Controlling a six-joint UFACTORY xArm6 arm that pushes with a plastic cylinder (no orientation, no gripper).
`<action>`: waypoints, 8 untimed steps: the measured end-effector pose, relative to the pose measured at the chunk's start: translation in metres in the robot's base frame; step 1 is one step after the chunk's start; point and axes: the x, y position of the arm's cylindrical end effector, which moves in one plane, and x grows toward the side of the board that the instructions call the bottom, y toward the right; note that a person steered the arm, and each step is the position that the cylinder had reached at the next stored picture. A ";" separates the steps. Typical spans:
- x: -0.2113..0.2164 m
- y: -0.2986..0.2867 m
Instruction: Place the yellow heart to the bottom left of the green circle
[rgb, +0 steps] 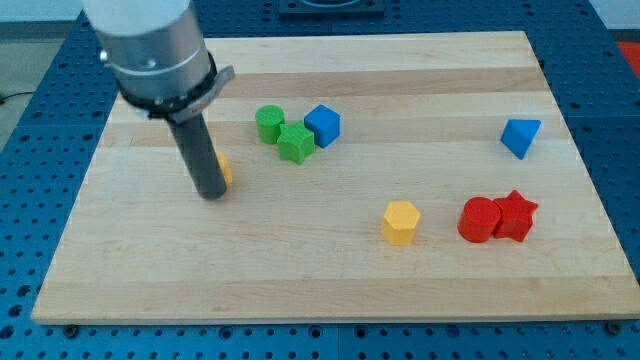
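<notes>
The yellow heart (225, 170) is mostly hidden behind my rod; only a small yellow-orange edge shows at the rod's right side. My tip (212, 194) rests on the board, touching or just in front of the heart, on its left. The green circle (269, 123) stands up and to the right of the heart, with a green star (295, 144) touching its lower right side.
A blue cube (323, 125) sits right of the green star. A yellow hexagon (400, 222) is at centre-right. A red circle (478, 220) and red star (515, 215) touch at the right. A blue triangle (520, 135) is at the far right. The wooden board (330, 290) lies on a blue table.
</notes>
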 end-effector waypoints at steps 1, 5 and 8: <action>-0.016 -0.016; -0.055 -0.020; -0.030 -0.058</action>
